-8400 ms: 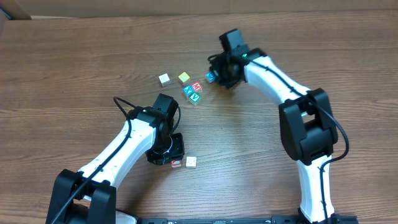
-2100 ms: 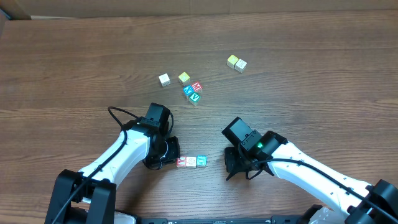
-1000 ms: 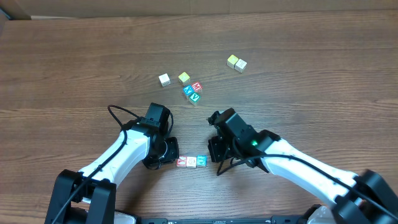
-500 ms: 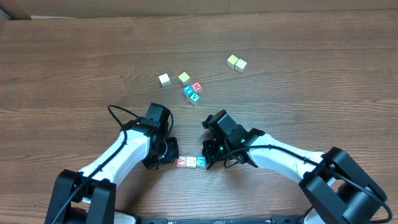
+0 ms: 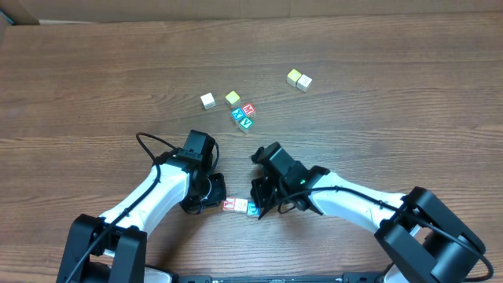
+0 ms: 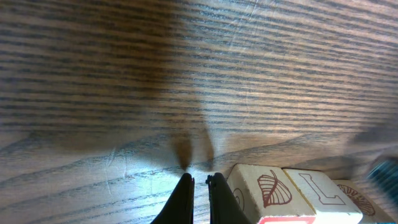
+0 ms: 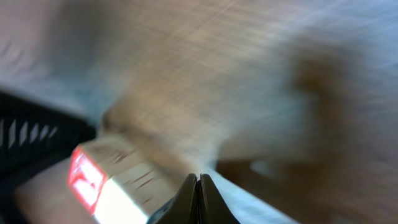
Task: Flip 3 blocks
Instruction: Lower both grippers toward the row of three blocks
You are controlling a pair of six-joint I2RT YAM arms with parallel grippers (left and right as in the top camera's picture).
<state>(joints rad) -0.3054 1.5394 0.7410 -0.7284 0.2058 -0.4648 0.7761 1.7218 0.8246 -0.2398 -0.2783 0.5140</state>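
Swung in: right fingers (image 7: 189,203), pressed together, at blue end of wooden three-cube row (image 5: 240,206). Likewise together, left fingers (image 6: 184,190) sit beside its red end. Tip cubes gently, don't shove.

- Red-faced block (image 5: 230,204): a small wooden cube with its red-and-white face up; the letter is too small to read. It sits flat at the 9 o'clock end of a short row, toward 6 o'clock on the table. The left wrist view shows a brown leaf drawing on its side.
- Whitish block (image 5: 242,206): a pale cube in the middle of the row, touching the red-faced block. Its side shows a brown letter L.
- Blue-faced block (image 5: 253,208): a cube with its blue face up, at the 3 o'clock end and set slightly toward 6 o'clock. Its letter is unreadable.
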